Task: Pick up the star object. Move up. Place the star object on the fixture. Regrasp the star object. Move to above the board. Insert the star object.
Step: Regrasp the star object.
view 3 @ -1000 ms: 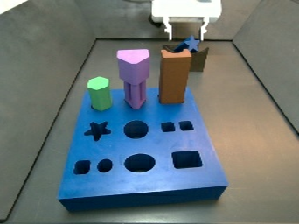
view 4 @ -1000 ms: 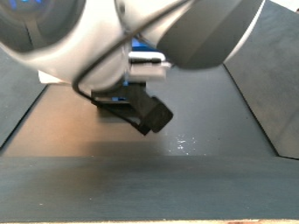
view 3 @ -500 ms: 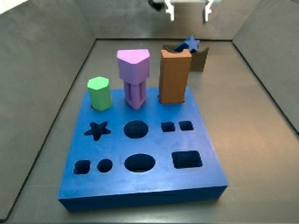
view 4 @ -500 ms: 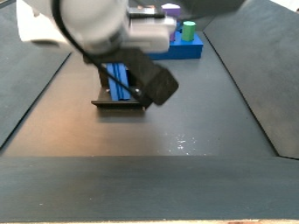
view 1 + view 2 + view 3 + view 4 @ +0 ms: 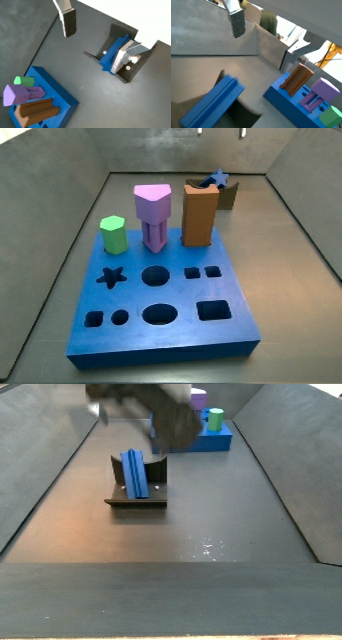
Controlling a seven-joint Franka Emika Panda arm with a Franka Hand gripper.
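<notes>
While pegs [image 5: 158, 216] stood on the board [image 5: 167, 323], the star [image 5: 135, 474] leaned in the fixture [image 5: 136, 499]; gripper [image 5: 100, 35] high above, fingers [image 5: 69, 21] spread, empty.

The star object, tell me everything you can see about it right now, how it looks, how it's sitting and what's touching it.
The star object is a long dark-blue peg with ridged, star-section sides, matte like plastic. It rests tilted in the fixture, leaning on the upright bracket; its star-shaped end pokes up behind the orange peg in a side view. Only the fixture touches it. The gripper is raised above it, nothing between its fingers.
</notes>
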